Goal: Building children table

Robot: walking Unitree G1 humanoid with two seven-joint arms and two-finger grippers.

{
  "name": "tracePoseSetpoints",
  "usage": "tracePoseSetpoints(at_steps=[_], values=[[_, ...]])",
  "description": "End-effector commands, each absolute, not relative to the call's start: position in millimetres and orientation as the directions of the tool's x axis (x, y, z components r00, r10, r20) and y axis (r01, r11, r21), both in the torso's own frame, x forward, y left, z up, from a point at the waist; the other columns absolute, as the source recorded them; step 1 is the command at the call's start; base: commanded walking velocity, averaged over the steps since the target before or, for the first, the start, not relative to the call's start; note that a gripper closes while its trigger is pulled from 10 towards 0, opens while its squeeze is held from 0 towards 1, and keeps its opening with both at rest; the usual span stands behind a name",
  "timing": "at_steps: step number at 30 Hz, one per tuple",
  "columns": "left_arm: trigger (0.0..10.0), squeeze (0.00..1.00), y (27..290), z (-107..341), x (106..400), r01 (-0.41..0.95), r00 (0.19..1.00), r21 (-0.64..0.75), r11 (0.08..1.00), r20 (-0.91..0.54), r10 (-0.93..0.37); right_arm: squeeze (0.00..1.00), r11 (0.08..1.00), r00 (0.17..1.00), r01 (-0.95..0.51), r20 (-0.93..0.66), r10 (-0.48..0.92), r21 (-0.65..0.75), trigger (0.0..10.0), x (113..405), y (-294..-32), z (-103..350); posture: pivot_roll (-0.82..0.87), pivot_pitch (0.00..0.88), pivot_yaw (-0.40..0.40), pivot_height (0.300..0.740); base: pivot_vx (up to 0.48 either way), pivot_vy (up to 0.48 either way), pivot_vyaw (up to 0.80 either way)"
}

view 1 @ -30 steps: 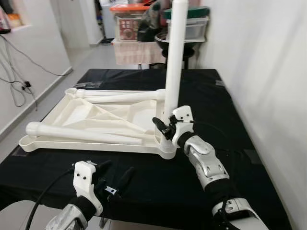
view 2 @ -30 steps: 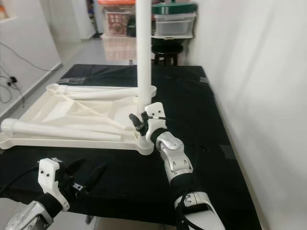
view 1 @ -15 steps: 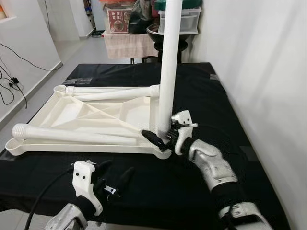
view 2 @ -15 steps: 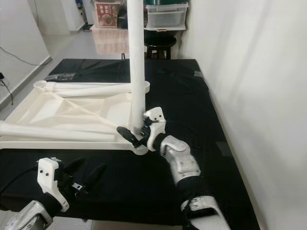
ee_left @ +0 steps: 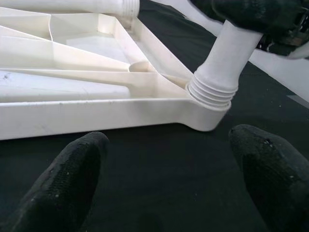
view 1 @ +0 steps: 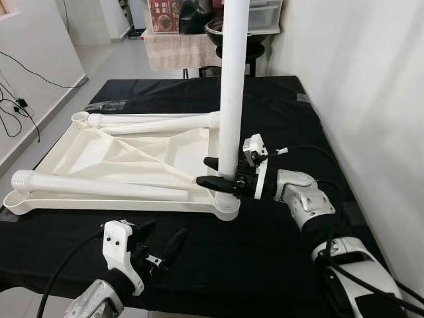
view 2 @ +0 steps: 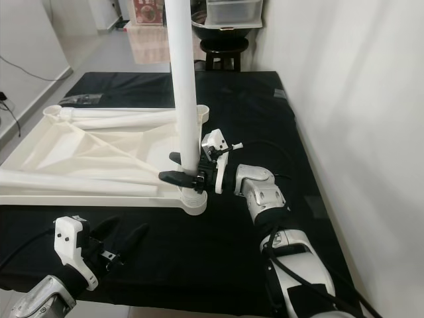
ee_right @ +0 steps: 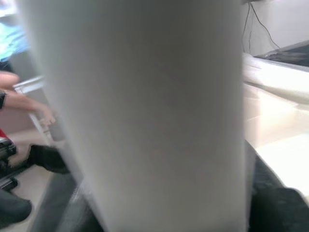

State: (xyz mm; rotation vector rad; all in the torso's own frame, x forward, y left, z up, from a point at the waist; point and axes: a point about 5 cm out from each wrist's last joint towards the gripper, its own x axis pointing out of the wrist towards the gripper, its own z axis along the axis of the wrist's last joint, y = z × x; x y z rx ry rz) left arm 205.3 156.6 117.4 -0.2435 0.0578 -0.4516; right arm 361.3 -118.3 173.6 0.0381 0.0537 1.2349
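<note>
The white plastic tabletop (view 1: pixel 126 152) lies upside down on the black counter (view 1: pixel 265 106), with its ribbed underside facing up. One white leg (view 1: pixel 232 93) stands upright in the near right corner socket (view 1: pixel 226 205). Three other legs lie flat on the tabletop: two along the far edge (view 1: pixel 156 122) and one along the near edge (view 1: pixel 99 186).

The right gripper (view 1: pixel 217 173) comes from the right side, and its black fingers are clamped around the low part of the upright leg, just above the threaded collar (ee_left: pixel 211 89). The left gripper (view 1: pixel 159 242) hovers above the counter near the front edge, in front of the same corner; its fingers are apart and hold nothing.

The step in hand seems to be screwing this leg into its socket. To do it well, the right gripper should keep the leg vertical while it turns, because a tilted leg can cross the thread. The grip should stay low and firm. The free left gripper could press on the tabletop edge so that it does not rotate with the leg.
</note>
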Motion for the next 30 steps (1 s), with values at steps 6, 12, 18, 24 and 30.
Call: tracePoseSetpoints(at_steps=[6, 12, 18, 24, 30], values=[[10.0, 0.0, 157.7, 113.2, 204.1, 0.41, 0.903, -0.25, 0.877, -0.027, -0.43, 0.0, 0.291, 0.288, -0.956, -0.078, 0.954, 0.028, 0.0, 356.9, -123.1, 164.1, 0.02, 0.043, 0.011, 0.74, 0.0, 0.0, 0.0], [10.0, 0.0, 159.2, 112.8, 202.3, 0.411, 0.902, -0.254, 0.876, -0.028, -0.432, 0.0, 0.826, 0.831, -0.55, -0.18, 0.527, -0.119, 0.0, 366.2, -128.2, 139.0, 0.01, 0.046, -0.005, 0.74, 0.0, 0.0, 0.0], [10.0, 0.0, 161.5, 113.1, 203.5, 0.411, 0.901, -0.255, 0.875, -0.028, -0.432, 0.0, 0.824, 0.805, -0.566, -0.214, 0.553, 0.001, 0.0, 315.9, -93.7, 112.2, -0.02, 0.043, 0.017, 0.74, 0.0, 0.0, 0.0], [10.0, 0.0, 161.1, 114.7, 204.8, 0.408, 0.904, -0.251, 0.878, -0.022, -0.427, 0.0, 0.809, 0.788, -0.587, -0.24, 0.567, -0.015, 10.0, 325.9, -93.5, 113.0, 0.01, 0.053, 0.001, 0.74, 0.0, 0.0, 0.0], [10.0, 0.0, 161.5, 115.8, 206.3, 0.396, 0.911, -0.252, 0.883, -0.014, -0.413, 1.0, 0.724, 0.708, -0.689, -0.187, 0.681, 0.034, 10.0, 326.7, -83.2, 129.9, 0.01, 0.049, 0.002, 0.74, 0.0, 0.0, 0.0]])
